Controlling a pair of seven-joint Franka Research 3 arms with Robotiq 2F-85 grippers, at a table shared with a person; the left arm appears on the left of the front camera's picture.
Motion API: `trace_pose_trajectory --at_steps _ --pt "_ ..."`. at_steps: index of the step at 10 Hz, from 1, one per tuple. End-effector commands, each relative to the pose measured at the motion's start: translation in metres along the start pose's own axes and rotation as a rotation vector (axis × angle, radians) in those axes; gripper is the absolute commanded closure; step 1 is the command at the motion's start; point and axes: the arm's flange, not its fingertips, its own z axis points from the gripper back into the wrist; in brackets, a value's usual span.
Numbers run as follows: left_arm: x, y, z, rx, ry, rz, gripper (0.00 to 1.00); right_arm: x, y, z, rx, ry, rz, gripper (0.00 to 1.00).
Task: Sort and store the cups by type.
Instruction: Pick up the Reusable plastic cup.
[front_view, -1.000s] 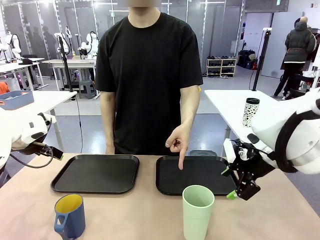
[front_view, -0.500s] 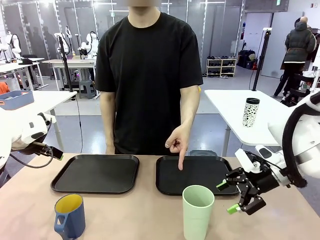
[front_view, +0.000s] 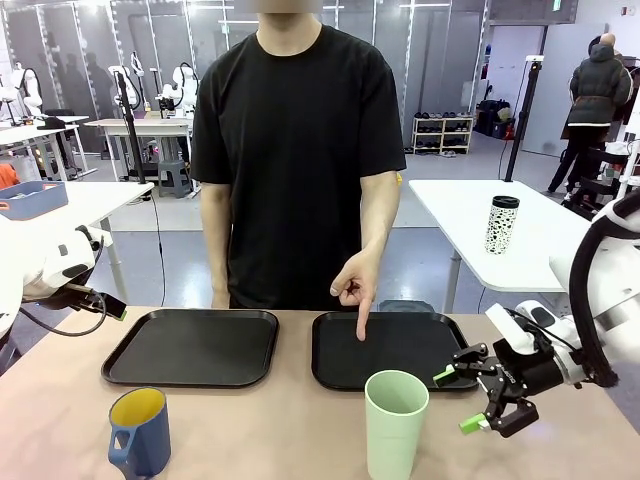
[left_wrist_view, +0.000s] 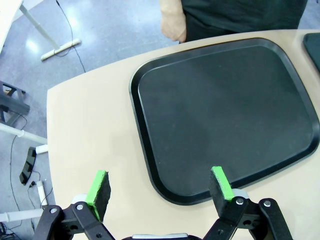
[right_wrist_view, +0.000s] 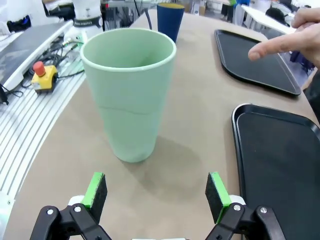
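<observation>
Tumbler (front_view: 396, 420) stands upright on the bare table (front_view: 300, 430) at the near edge, just in front of the right tray (front_view: 400, 350) and not on it. Your right gripper (front_view: 458, 400) sits just beside it on its right, rolled sideways, green pads spread wide with nothing between them. The right wrist view has the cup (right_wrist_view: 129, 95) centred ahead of the open jaws, so I read this as lining up a side grasp around the body. Person's hand (front_view: 355, 285) points one index finger down at the right tray, other fingers curled. I take that as the cue for where the tumbler goes, though you can't tell whether the fingertip touches the tray. Blue mug (front_view: 138, 432) is upright at the near left, in front of the left tray (front_view: 190, 347) and well apart from the tumbler, so it's likely bound for that tray as the other type. Left gripper (left_wrist_view: 159, 186) hangs over the table at the left tray's outer corner, fingers spread, holding nothing, out of the way. Mind the hand over the tray when you carry across, and grip low enough that the tall cup doesn't tip
</observation>
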Motion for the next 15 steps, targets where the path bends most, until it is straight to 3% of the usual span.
trace_pose_trajectory --at_steps 1,4,12,15 --pt "0.002 -0.001 0.0 0.002 -0.002 0.002 0.0 -0.013 0.001 -0.001 -0.019 -0.108 0.007 0.0" --pt "0.002 -0.001 0.0 0.002 -0.002 0.002 0.0 -0.02 0.017 -0.016 -0.023 -0.169 -0.031 0.0" --pt "0.002 -0.001 0.0 0.002 -0.002 0.002 0.0 -0.021 0.02 -0.013 -0.005 -0.151 -0.056 0.0" --pt "0.002 -0.001 0.0 0.002 -0.002 0.002 0.0 -0.025 0.018 -0.039 0.024 -0.19 -0.062 0.0"
